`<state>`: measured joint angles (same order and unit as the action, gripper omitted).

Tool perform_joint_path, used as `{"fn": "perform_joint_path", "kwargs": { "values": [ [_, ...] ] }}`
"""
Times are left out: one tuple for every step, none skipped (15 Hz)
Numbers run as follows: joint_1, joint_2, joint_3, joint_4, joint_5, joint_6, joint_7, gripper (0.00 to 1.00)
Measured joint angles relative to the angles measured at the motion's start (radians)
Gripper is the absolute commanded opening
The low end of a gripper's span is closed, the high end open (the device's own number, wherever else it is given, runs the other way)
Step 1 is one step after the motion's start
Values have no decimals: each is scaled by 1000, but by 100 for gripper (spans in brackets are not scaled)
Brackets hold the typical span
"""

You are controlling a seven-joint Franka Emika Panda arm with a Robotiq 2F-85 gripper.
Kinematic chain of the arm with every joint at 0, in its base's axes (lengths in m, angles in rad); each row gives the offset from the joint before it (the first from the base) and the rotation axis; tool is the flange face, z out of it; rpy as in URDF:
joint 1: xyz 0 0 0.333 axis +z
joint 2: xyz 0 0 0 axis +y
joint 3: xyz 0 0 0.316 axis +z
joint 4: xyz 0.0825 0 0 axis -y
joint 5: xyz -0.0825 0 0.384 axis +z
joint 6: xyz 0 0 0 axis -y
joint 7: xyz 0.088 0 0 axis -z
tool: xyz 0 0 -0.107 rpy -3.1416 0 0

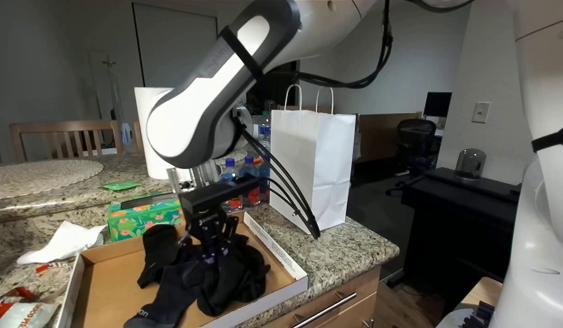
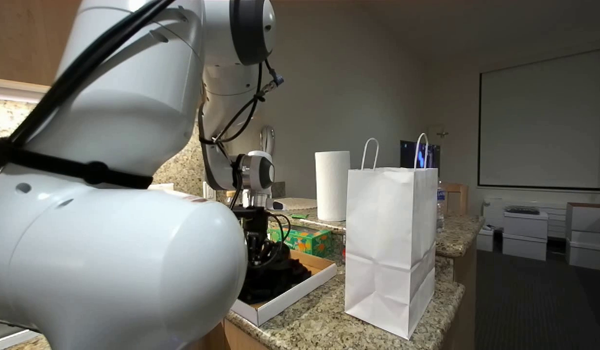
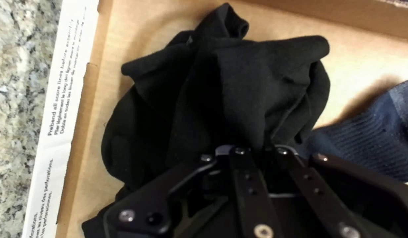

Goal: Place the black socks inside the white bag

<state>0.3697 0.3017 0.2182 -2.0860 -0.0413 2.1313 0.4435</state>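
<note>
I'm pinching soft fabric here, my gripper [image 3: 256, 152] pointing down and biting into the heaped black socks [image 3: 237, 89]! They're lying inside the shallow cardboard box [image 1: 103, 287], and over to its right, in both exterior views, the white bag [image 1: 292, 159] is standing upright on the counter [image 1: 349, 248].

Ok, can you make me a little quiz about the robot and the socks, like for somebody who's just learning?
1. Pick one: what does the white bag stand on? A) the floor B) the counter C) a chair
2. Fill in: the heap of black socks lies in a shallow tray made of ____.
3. True or false: the gripper is shut on part of that heap.

Key: 1. B; 2. cardboard; 3. true.
</note>
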Motion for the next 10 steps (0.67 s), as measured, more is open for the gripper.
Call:
{"fn": "perform_joint_path", "kwargs": {
  "values": [
    [0,-4,4,8,1,-21,-1,3],
    [0,-11,8,15,1,-40,-2,3],
    [0,-20,12,25,2,-62,-6,3],
    [0,-34,17,35,2,-83,-10,3],
    [0,-51,21,46,2,-106,-16,3],
    [0,-70,26,59,2,-130,-23,3],
    [0,-93,30,73,2,-158,-36,3],
    [0,-118,34,90,2,-186,-50,3],
    [0,-145,37,108,1,-217,-61,3],
    [0,-172,40,128,0,-248,-71,3]
  ]
}}
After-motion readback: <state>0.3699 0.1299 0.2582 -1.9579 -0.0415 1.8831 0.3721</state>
